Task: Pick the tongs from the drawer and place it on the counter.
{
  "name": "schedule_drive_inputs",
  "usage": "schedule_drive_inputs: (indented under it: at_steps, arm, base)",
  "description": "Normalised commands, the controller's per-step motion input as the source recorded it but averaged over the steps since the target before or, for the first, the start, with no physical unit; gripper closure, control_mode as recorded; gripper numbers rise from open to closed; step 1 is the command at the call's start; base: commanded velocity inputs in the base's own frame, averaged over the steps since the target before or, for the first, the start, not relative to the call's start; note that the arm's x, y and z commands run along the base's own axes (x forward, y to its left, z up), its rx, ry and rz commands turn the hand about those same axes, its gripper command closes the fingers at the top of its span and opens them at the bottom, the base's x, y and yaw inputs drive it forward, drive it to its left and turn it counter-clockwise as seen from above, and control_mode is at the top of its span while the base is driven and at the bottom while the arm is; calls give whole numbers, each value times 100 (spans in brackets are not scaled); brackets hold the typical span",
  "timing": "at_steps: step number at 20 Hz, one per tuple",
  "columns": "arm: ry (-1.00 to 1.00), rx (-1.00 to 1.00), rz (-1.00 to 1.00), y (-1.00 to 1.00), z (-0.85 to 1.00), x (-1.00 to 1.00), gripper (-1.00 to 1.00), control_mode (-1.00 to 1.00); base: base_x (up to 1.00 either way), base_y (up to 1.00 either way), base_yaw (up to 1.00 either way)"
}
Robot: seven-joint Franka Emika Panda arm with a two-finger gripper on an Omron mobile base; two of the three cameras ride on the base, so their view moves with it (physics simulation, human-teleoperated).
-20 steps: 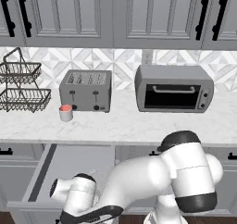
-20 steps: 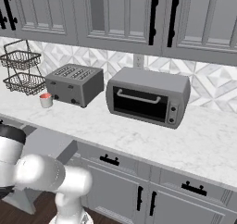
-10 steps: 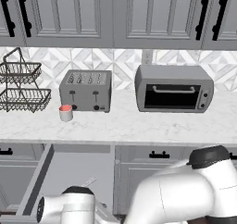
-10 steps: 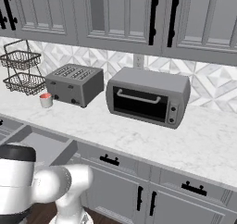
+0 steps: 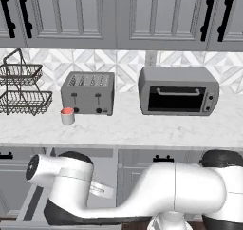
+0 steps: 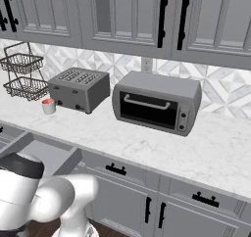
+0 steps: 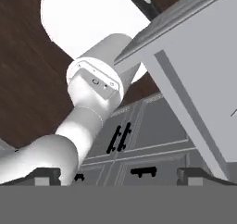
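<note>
My gripper (image 7: 119, 176) is open; in the hand view its two dark fingertips (image 7: 46, 176) stand far apart with nothing between them. It hangs over the pulled-out drawer (image 7: 194, 75), whose grey inside shows at the right of that view. In the base views the drawer (image 5: 34, 200) (image 6: 49, 150) stands open under the white marble counter (image 5: 142, 129) (image 6: 147, 138), and my folded arm covers much of it. The tongs are hidden.
On the counter stand a toaster (image 5: 88, 92), a toaster oven (image 5: 178, 91), a small red cup (image 5: 68, 115) and a two-tier wire basket (image 5: 21, 89). Grey cabinet doors with black handles (image 7: 119, 137) face the hand above a dark wood floor (image 7: 28, 79).
The arm's elbow has sunk lower and swung right; its white bulk now stretches across the bottom of the left base view. The jaws stayed open. Nothing on the counter moved.
</note>
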Motion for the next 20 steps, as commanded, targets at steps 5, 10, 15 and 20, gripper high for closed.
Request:
schedule_drive_inputs:
  at_steps: [5, 10, 15, 20]
  arm:
    - [41, 31, 46, 0, -38, 85, -100, -100]
    - [37, 48, 32, 21, -67, 15, -100, -100]
    - [19, 34, 7, 20, -55, -5, -100, -100]
    - [-10, 6, 0, 13, -67, 10, -100, -100]
  base:
    - [0, 0, 0]
    - [0, 0, 0]
    - [0, 0, 0]
    - [0, 0, 0]
